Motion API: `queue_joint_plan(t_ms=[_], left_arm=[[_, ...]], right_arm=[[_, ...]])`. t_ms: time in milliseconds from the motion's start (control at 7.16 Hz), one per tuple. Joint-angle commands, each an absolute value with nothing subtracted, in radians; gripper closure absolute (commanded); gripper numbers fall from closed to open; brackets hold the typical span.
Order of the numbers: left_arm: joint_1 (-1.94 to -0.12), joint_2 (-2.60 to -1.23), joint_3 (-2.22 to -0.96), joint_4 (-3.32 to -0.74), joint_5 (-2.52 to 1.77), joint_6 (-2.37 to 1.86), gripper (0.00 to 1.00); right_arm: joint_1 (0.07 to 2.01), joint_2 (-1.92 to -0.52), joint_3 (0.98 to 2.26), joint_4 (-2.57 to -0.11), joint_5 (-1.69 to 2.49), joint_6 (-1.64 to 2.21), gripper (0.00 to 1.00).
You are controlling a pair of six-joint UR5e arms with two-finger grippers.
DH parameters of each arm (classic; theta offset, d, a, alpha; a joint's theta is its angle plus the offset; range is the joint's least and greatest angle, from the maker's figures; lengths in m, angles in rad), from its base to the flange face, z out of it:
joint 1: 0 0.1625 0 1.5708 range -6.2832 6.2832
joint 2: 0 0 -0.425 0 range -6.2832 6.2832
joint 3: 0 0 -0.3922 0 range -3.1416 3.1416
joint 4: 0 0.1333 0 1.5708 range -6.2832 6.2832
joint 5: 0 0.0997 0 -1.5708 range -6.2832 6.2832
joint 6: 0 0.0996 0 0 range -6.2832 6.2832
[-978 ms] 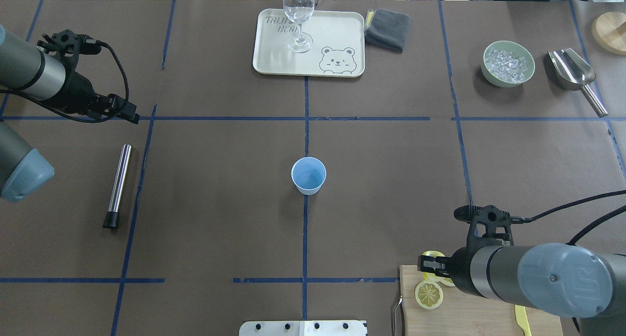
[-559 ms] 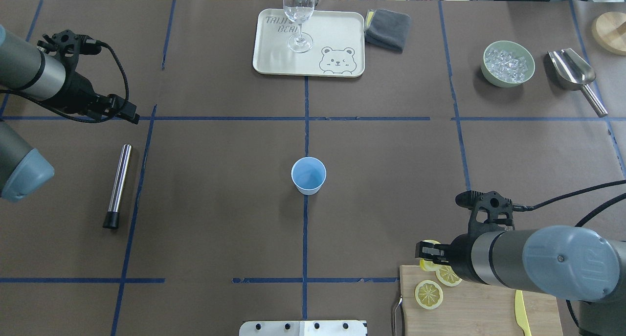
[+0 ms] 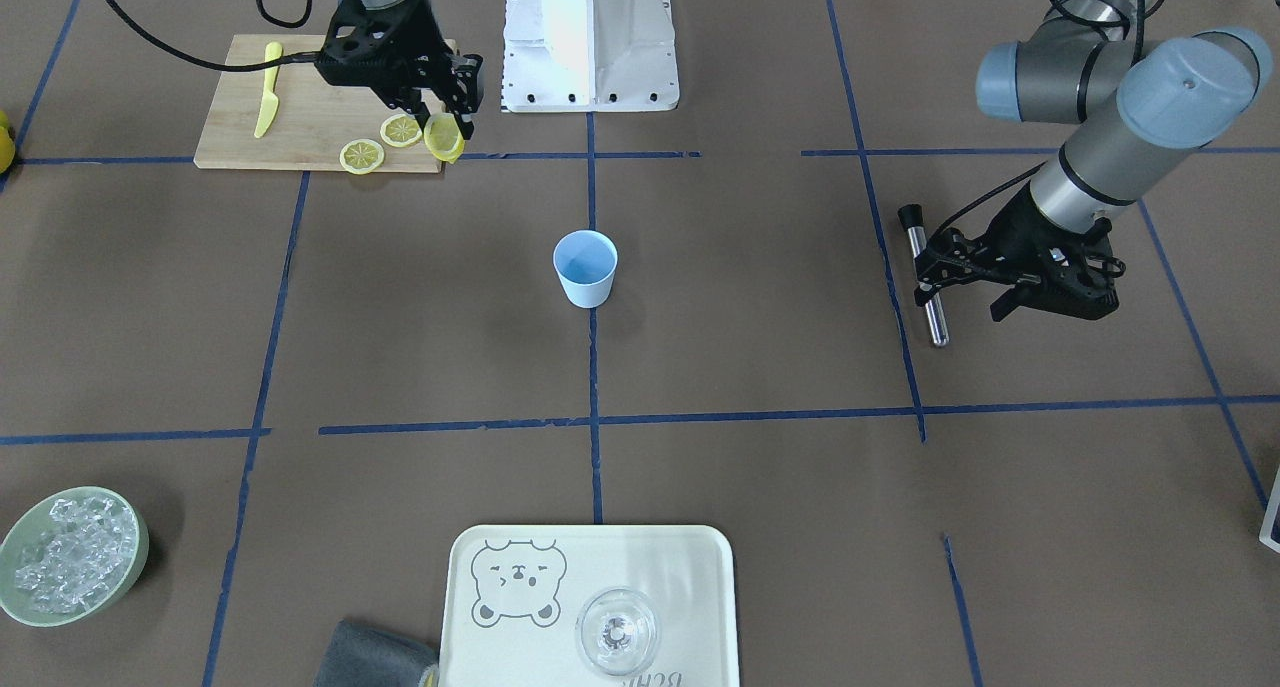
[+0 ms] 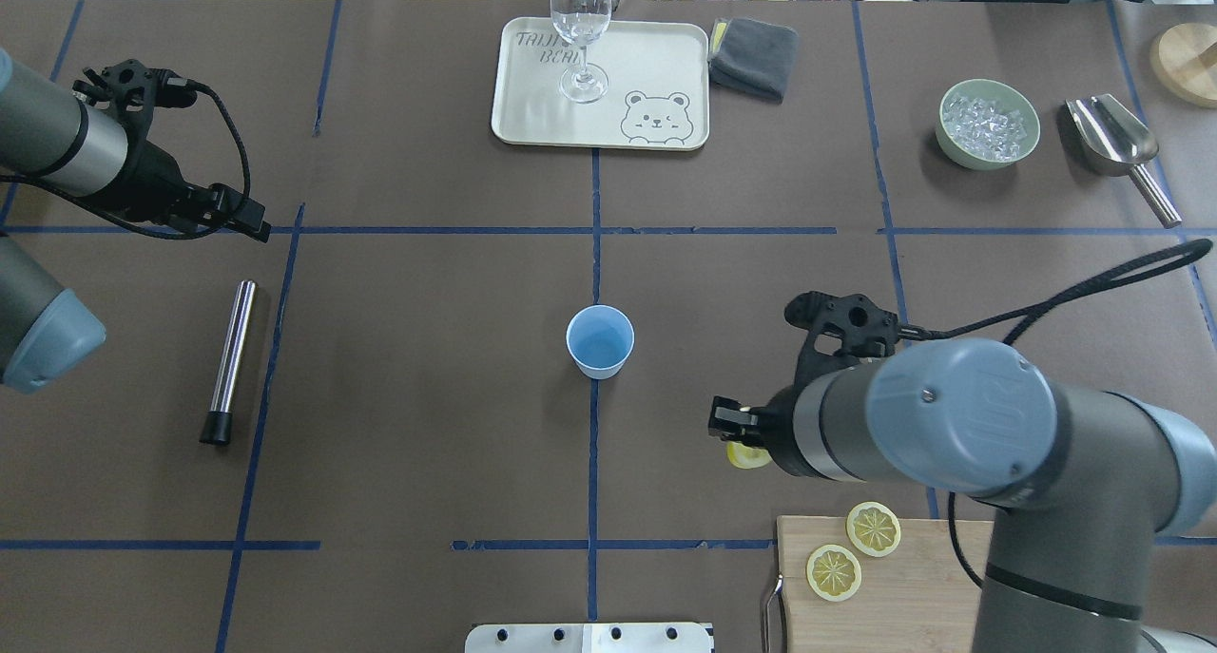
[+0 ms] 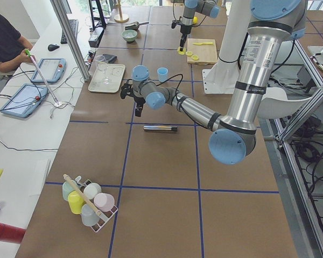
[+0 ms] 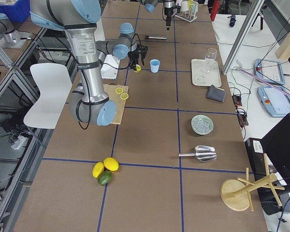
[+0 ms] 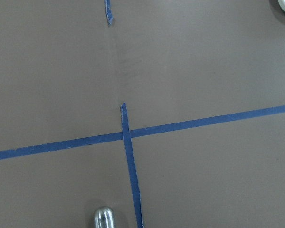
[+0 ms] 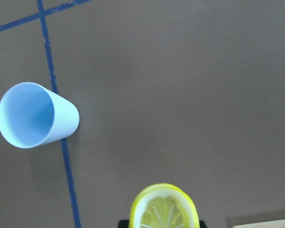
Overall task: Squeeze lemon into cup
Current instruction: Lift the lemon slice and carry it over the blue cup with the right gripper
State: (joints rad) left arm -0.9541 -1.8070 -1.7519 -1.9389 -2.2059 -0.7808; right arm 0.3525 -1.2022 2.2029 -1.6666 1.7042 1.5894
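Observation:
The light-blue cup (image 4: 600, 341) stands upright at the table's middle, and it also shows in the front view (image 3: 585, 267) and the right wrist view (image 8: 35, 115). My right gripper (image 4: 730, 429) is shut on a lemon slice (image 4: 748, 456) and holds it above the table, between the cutting board and the cup. The slice hangs edge-down below the fingers (image 3: 443, 137) and fills the bottom of the right wrist view (image 8: 164, 209). Two more lemon slices (image 4: 874, 528) (image 4: 834, 571) lie on the wooden cutting board (image 4: 913, 605). My left gripper (image 4: 249, 221) is open and empty at the far left.
A metal rod (image 4: 228, 360) lies below the left gripper. A tray (image 4: 656, 64) with a wine glass (image 4: 581, 35), a grey cloth (image 4: 754, 56), a green bowl of ice (image 4: 987, 124) and a metal scoop (image 4: 1112, 140) are at the far side. A yellow knife (image 3: 266, 89) lies on the board.
My right gripper has lifted the lemon slice off the cutting board and carried it forward and left toward the cup. The left arm has not moved.

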Motion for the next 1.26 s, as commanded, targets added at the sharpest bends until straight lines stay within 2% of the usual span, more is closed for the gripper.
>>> queue_joint_plan(t_ms=[0, 838, 1118], left_arm=[[-0.954, -1.807, -1.752, -1.939, -2.206, -0.781, 0.00], [-0.954, -1.807, -1.758, -1.939, -2.207, -0.791, 0.00], [-0.954, -1.807, -1.761, -1.939, -2.207, -0.821, 0.00]], right_arm=[[0.389, -1.054, 2.105, -1.729, 1.698, 1.571, 0.48], [0.448, -0.813, 1.811, -1.715, 1.695, 1.542, 0.48], [0.448, -0.796, 1.772, -1.713, 1.697, 1.534, 0.46]])
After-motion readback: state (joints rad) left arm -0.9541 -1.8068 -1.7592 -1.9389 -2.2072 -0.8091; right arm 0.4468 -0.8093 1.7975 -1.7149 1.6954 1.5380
